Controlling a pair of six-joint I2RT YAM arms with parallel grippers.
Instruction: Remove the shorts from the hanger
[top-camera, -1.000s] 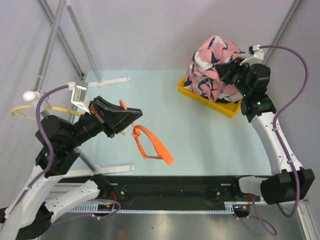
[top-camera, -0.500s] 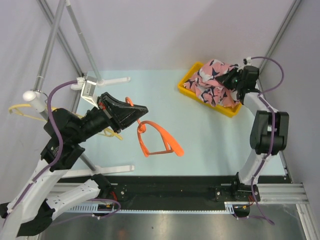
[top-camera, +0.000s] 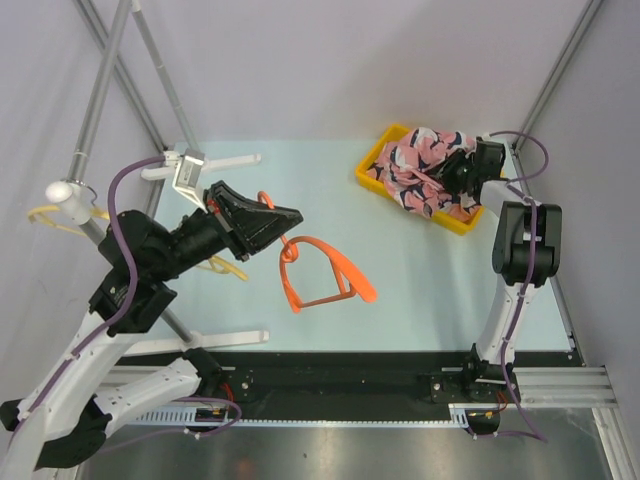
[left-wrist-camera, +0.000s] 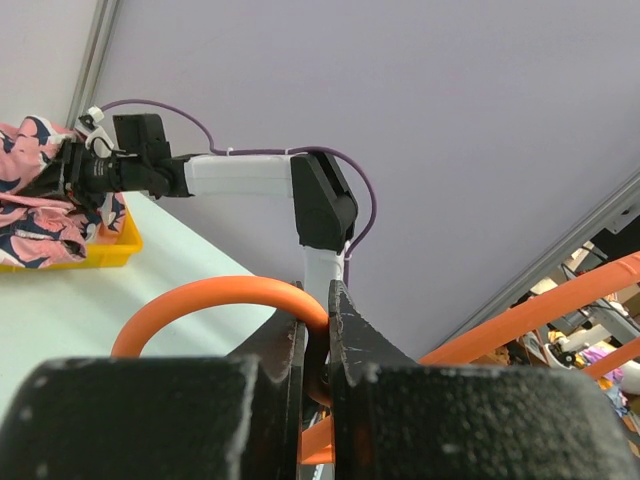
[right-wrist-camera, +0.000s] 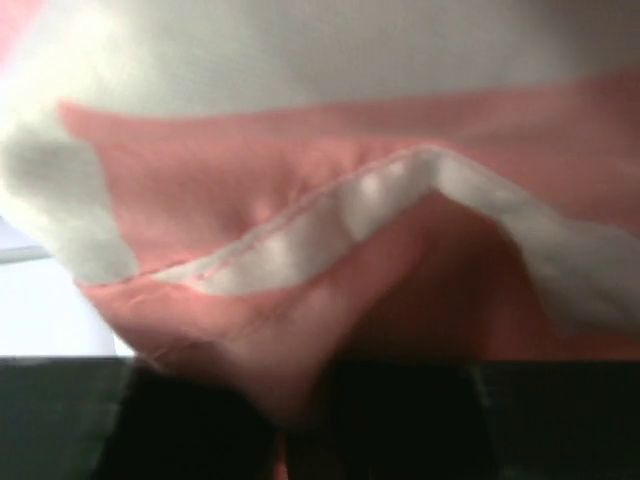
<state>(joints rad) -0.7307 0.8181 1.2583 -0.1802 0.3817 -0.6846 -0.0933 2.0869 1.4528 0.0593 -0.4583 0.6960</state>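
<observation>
The pink shark-print shorts (top-camera: 425, 168) lie bunched in the yellow bin (top-camera: 372, 178) at the back right. My right gripper (top-camera: 462, 168) is pressed into them at the bin's right end. In the right wrist view the pink fabric (right-wrist-camera: 330, 180) fills the frame and hangs down between the dark fingers (right-wrist-camera: 420, 420), so the jaw gap is hidden. The bare orange hanger (top-camera: 320, 275) hangs over the table's middle. My left gripper (top-camera: 292, 214) is shut on its hook (left-wrist-camera: 215, 292), which sits pinched between the jaws (left-wrist-camera: 315, 305). The shorts (left-wrist-camera: 40, 200) also show far left in the left wrist view.
A metal rack with slanted poles (top-camera: 110, 70) and white feet (top-camera: 220, 160) stands at the left. A yellow hanger (top-camera: 60, 215) hangs on it beside a white knob (top-camera: 62, 190). The right arm (top-camera: 520, 250) stretches along the table's right edge.
The right arm has lowered the pink shorts from above the bin down into it and reached farther back. The left arm has swung the orange hanger slightly right.
</observation>
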